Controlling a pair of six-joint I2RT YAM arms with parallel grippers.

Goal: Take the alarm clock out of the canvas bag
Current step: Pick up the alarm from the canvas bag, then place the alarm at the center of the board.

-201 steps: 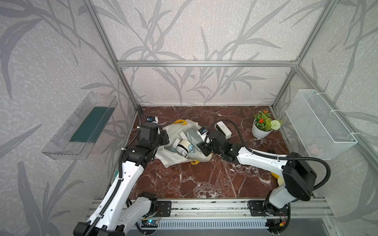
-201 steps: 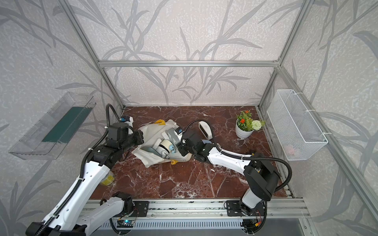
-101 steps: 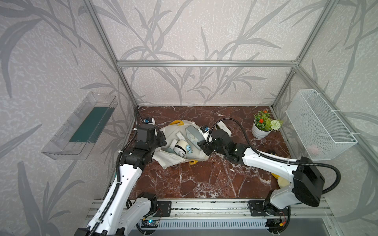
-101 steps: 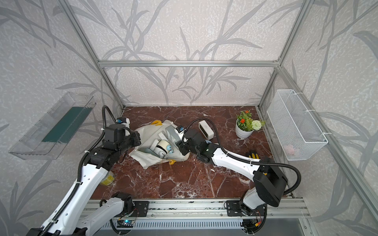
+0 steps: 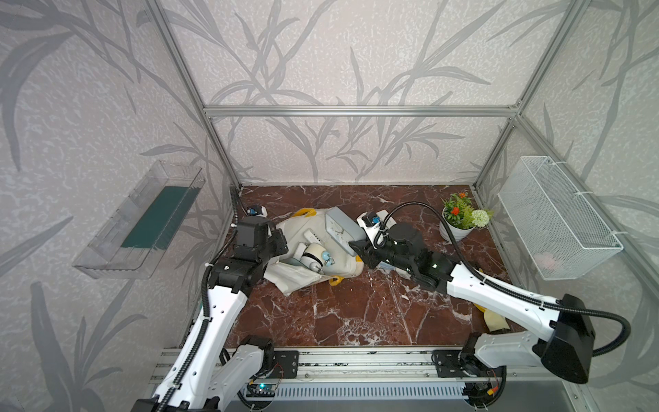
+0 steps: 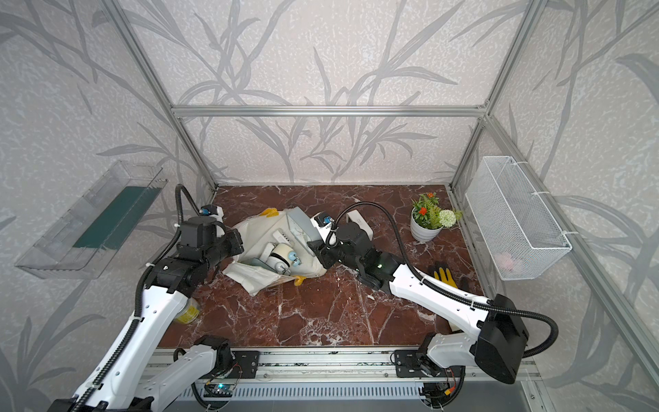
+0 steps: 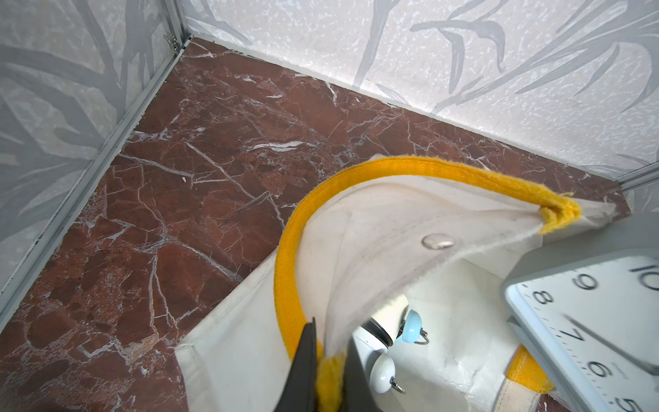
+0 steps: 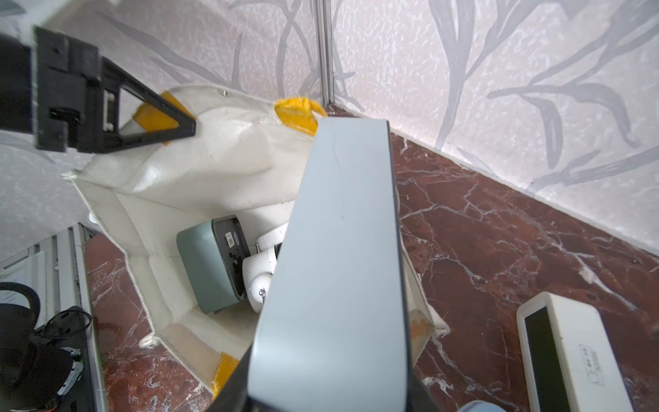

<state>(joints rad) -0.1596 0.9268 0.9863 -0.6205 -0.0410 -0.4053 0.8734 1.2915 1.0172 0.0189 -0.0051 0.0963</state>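
Observation:
The cream canvas bag [image 5: 296,228] [image 6: 249,228] stands on the marble floor, mouth gaping. My left gripper [image 7: 331,356] [image 5: 281,242] is shut on its yellow handle [image 7: 289,267] at the rim, holding the mouth up. Above the bag's right edge my right gripper [image 8: 328,385] [image 5: 356,248] is shut on a grey square alarm clock [image 5: 340,230] [image 6: 302,226] [image 8: 342,249] with a white face [image 7: 606,321]. A white twin-bell clock [image 5: 313,255] [image 7: 383,367] and a teal box clock [image 8: 207,267] remain inside the bag.
A white rectangular device [image 6: 360,223] [image 8: 563,356] lies behind my right wrist. A potted plant [image 5: 460,221] stands back right, a wire basket [image 5: 556,217] hangs on the right wall, a clear tray [image 5: 142,221] on the left. A yellow-black glove [image 6: 444,276] lies under the right arm.
The grey clock has come up out of the bag's mouth in my right gripper. My left gripper has kept its hold on the handle and barely moved.

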